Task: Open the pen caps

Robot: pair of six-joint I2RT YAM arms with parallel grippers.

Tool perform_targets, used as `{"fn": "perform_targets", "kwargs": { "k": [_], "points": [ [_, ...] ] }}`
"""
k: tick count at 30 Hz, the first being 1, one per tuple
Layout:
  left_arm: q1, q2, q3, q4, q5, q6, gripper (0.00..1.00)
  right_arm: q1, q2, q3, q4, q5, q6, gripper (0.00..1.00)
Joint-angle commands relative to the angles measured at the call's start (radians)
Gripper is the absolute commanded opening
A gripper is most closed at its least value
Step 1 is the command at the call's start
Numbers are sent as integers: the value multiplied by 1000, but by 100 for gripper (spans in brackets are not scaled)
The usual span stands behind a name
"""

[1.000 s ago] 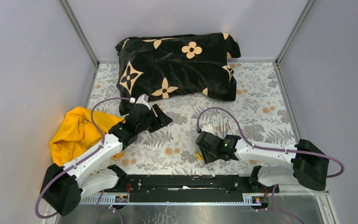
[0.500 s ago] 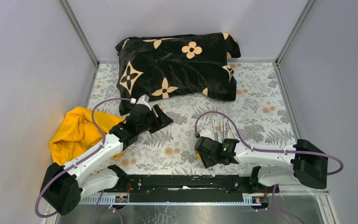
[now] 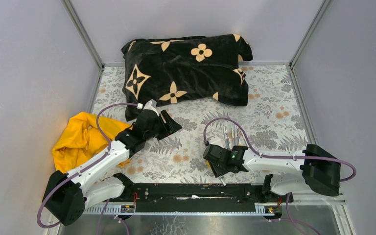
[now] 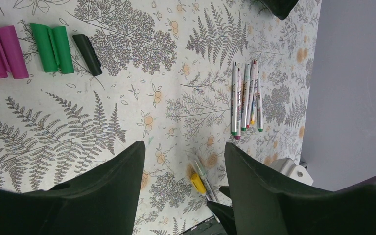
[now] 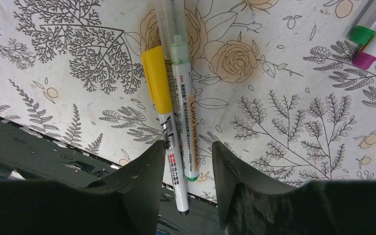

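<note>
A pen with a yellow cap (image 5: 156, 85) lies beside a second pen with a clear cap over a green tip (image 5: 178, 49), near the table's front edge. My right gripper (image 5: 188, 147) is open and its fingers straddle both whitish barrels just above the mat. In the top view it (image 3: 214, 164) sits low by the yellow cap (image 3: 208, 165). Loose magenta caps (image 4: 2, 51), green caps (image 4: 54, 46) and a black cap (image 4: 87, 47) lie in the left wrist view. Several uncapped pens (image 4: 246, 98) lie side by side. My left gripper (image 4: 184, 147) is open and empty, raised over the mat (image 3: 169, 125).
A black pillow with tan flowers (image 3: 186, 68) lies at the back. A yellow cloth (image 3: 81, 139) is bunched at the left wall. The black base rail (image 3: 196, 191) runs along the near edge, under the pen barrels' ends (image 5: 181, 210).
My right gripper has moved a little toward the near edge, lowering over the two pens. The left arm has not moved.
</note>
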Motion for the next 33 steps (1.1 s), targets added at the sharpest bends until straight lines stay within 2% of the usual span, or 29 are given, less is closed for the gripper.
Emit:
{"fn": "perform_targets", "kwargs": {
  "k": [1,8,18,26,33],
  "points": [
    [-5,4,-16,62,-23,-8,67,10,25,12,0,11,16,46],
    [-5,5,-15,62,-27,-5,67,10,66,14,23,17,26,43],
    [-5,15,-14,69,-34,-5,67,10,117,43,28,62,42,30],
    [-5,25,-13,75,-33,-5,67,6,174,102,32,119,49,29],
    [-5,25,-22,79,-33,-9,67,-73,248,160,48,146,85,29]
  ]
}}
